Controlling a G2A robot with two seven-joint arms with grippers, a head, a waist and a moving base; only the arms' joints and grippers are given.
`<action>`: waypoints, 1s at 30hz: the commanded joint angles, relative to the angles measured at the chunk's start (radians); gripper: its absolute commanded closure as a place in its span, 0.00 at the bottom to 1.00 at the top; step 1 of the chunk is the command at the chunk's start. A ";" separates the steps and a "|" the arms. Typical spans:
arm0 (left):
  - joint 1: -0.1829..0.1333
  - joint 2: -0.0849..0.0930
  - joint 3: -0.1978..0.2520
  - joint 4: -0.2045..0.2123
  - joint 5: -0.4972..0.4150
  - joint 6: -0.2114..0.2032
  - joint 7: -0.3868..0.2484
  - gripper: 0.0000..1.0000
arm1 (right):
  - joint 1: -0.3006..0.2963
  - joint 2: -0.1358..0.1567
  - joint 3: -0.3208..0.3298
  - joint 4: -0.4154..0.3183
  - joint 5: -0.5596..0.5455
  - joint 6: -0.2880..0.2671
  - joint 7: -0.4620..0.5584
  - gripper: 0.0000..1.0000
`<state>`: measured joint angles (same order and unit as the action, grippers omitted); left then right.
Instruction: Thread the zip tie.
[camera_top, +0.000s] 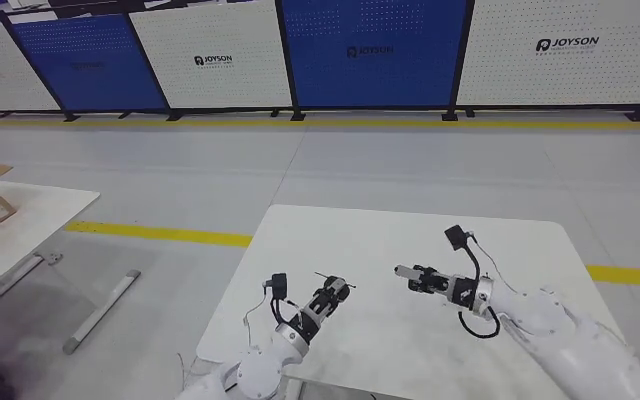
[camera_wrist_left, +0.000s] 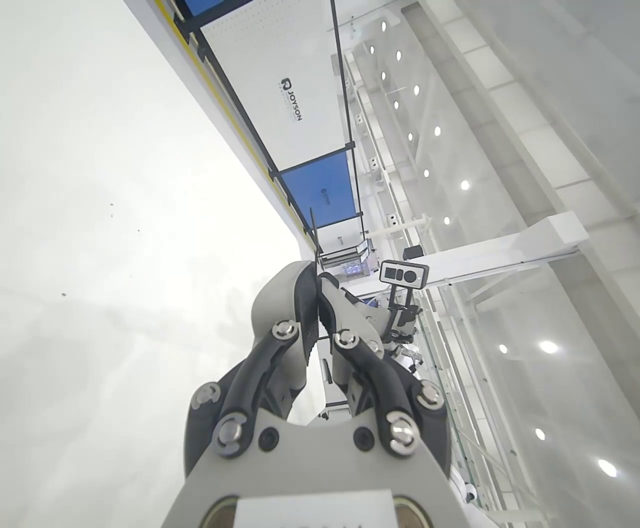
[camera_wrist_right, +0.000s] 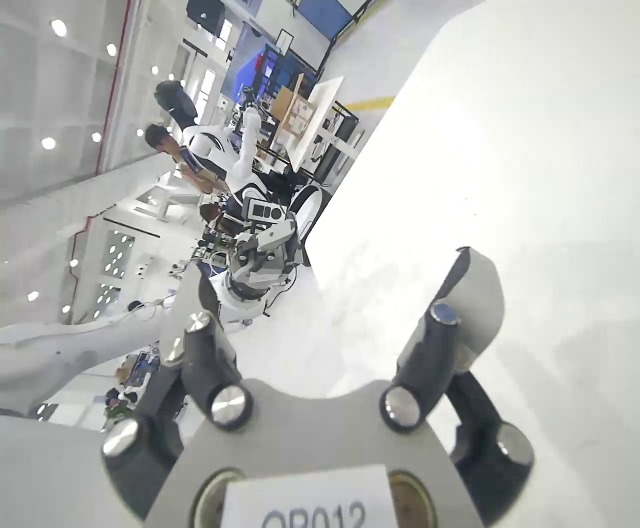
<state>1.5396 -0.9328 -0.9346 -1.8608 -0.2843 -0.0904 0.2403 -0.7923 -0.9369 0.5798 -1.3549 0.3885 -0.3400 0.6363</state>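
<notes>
Zip tie (camera_wrist_left: 313, 232), a thin black strip, sticks out of the left pincer (camera_wrist_left: 315, 272), which is clamped on it over the near left part of the worktop (camera_top: 400, 340). To its right, the right pincer (camera_wrist_right: 332, 270) stands wide, holding nothing.

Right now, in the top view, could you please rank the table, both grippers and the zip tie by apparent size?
1. table
2. left gripper and right gripper: about alike, so not ranked against each other
3. zip tie, a thin black strip pinched in the left gripper
</notes>
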 joint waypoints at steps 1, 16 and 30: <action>0.000 0.000 0.000 0.000 0.000 0.000 0.000 1.00 | 0.000 0.000 0.000 0.000 0.000 0.000 0.000 0.00; 0.010 -0.021 0.017 -0.005 0.050 0.000 0.002 1.00 | 0.023 -0.071 -0.046 0.111 0.106 0.000 0.157 0.00; 0.010 -0.033 0.021 0.001 0.045 0.002 0.013 1.00 | 0.055 -0.158 -0.083 0.246 0.203 0.000 0.239 0.00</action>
<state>1.5493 -0.9656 -0.9134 -1.8599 -0.2390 -0.0888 0.2533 -0.7376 -1.0949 0.4968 -1.1094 0.5911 -0.3400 0.8748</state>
